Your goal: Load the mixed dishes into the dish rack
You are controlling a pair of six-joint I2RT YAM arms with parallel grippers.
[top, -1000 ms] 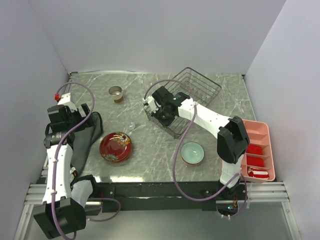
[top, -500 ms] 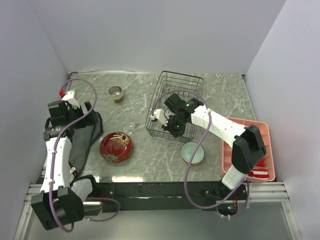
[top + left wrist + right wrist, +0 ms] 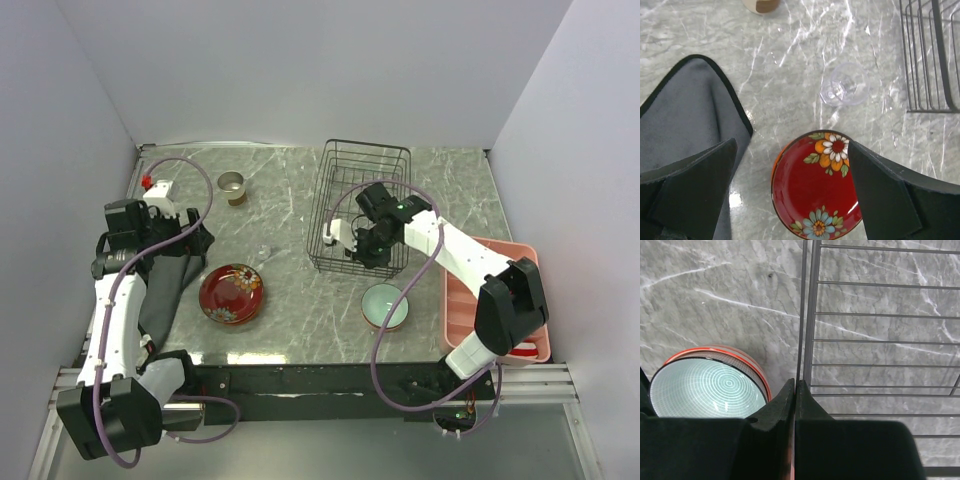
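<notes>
Rack (image 3: 362, 195) is stood on surface (image 3: 290, 200) at mid-rear, a wire at its near edge pinched by closed R hand (image 3: 796, 386). Mint bowl (image 3: 385, 305) is set just in front of rack. Red floral bowl (image 3: 231, 293) is placed well apart, w/ L hand (image 3: 792, 170) held wide open above it. Tan cup (image 3: 232, 186) is stood at rear.

A grey marble-patterned desk (image 3: 290, 190) with white veins fills the scene. Its surface is glossy and catches soft patches of light in the left wrist view. Plain pale walls close it in on three sides: the far wall (image 3: 310, 70), the left wall (image 3: 50, 150) and the right wall (image 3: 585, 150). Along the near edge runs a black strip (image 3: 300, 378), with aluminium rails (image 3: 65, 385) at either end. The light is even and the shadows are faint.
</notes>
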